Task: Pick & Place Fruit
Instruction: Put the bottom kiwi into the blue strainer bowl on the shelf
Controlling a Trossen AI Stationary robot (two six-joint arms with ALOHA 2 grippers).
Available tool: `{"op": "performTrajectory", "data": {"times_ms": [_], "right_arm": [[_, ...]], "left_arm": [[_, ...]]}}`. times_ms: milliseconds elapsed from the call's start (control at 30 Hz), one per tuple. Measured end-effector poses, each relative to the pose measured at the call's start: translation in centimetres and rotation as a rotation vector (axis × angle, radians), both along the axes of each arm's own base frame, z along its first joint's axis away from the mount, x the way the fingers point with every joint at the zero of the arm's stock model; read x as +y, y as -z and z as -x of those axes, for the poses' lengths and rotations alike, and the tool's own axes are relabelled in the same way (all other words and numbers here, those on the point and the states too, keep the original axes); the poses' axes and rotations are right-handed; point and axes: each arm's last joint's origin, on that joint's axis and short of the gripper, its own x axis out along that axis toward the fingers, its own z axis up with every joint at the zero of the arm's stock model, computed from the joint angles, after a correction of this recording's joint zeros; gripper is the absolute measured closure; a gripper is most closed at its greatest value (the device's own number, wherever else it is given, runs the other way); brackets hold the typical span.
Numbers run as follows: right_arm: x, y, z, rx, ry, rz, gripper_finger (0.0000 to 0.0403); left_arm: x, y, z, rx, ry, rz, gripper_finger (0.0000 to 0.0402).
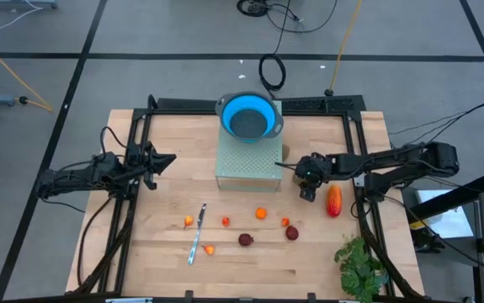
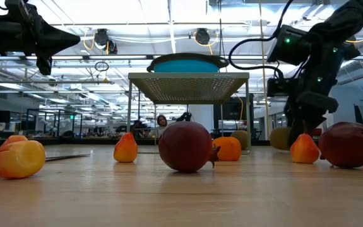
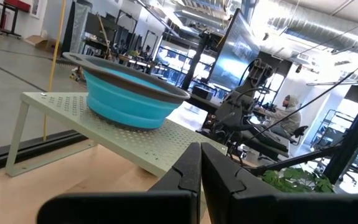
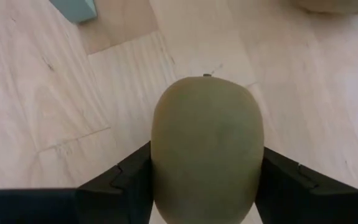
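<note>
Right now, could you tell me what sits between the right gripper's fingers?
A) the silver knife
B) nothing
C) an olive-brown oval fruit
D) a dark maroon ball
C: the right wrist view shows the olive-brown oval fruit framed by the right gripper, one finger on each side.

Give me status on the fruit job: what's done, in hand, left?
Done: nothing visibly placed; the blue colander on the perforated stand looks empty from above. In hand: the right gripper brackets the olive-brown oval fruit, fingers at both its sides, on the table. Left: the red-orange-yellow oblong, two maroon balls, and small orange pieces. Left gripper waits shut.
</note>
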Motion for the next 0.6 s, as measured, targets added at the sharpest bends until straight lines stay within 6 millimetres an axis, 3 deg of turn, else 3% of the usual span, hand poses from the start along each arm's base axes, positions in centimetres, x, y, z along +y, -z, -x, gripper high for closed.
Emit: {"op": "performTrajectory", "data": {"times_ms": [267,600], "right_arm": [[0.1,-2.2,0.9,-0.096,0.000,0.015,0.0195],[0.5,-7.3,3.1,-0.207,0.000,0.032,0.0196]], "left_arm": [[0.0,0.0,0.0,-0.001,0.000,0.000,0.0392],[0.0,0.0,0.0,-0.001,0.000,0.000,0.0392]]}}
